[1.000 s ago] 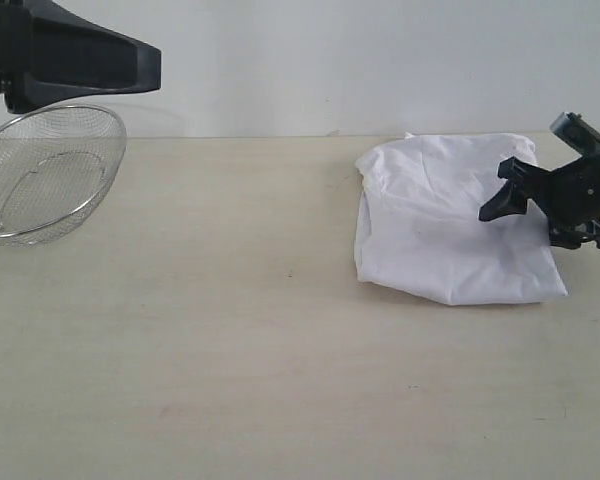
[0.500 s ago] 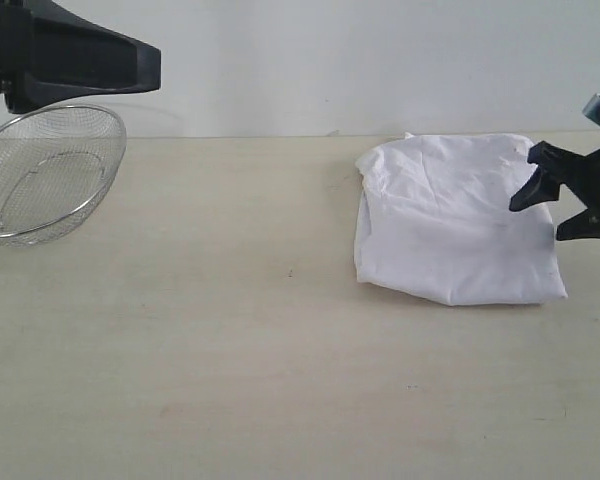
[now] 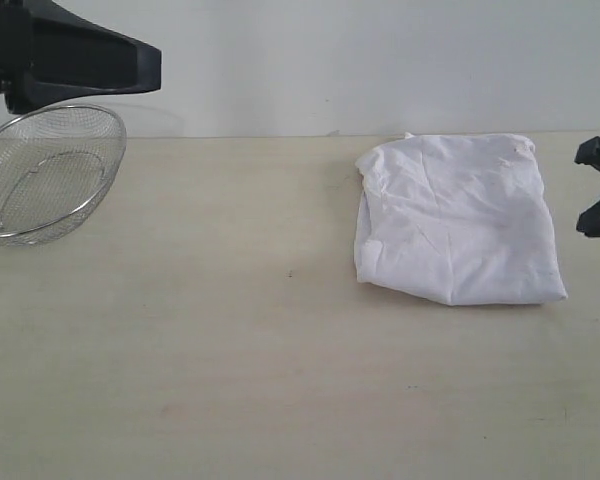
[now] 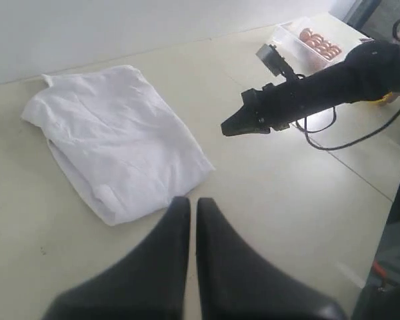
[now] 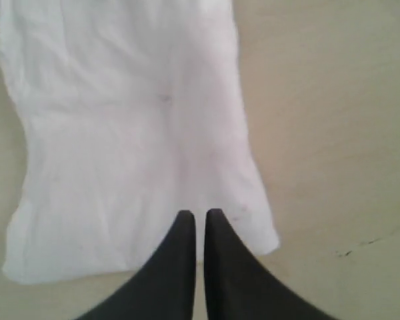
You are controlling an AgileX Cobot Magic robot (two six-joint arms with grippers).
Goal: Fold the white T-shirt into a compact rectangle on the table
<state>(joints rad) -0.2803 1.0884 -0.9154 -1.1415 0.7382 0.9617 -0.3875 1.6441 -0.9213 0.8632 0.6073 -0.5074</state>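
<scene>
Withdrawn rightward off the white T-shirt (image 3: pixel 455 220), the right gripper (image 5: pixel 197 215) now has its fingers together, holding nothing; the left gripper (image 4: pixel 188 201) is likewise closed, empty. The shirt lies folded on the table (image 3: pixel 230 350), right of centre

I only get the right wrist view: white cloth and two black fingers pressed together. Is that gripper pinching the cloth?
Observer: No. The left wrist view shows the right gripper shut on nothing, off to the side of the folded white cotton T-shirt and apart from it.
Operator: Is there anything else around?
Observer: A round silver wire-mesh basket, tilted, at the far left of the exterior view.
Operator: What about the other arm?
Observer: The left gripper is shut and empty, above the pale beige wooden table, away from the shirt.
</scene>
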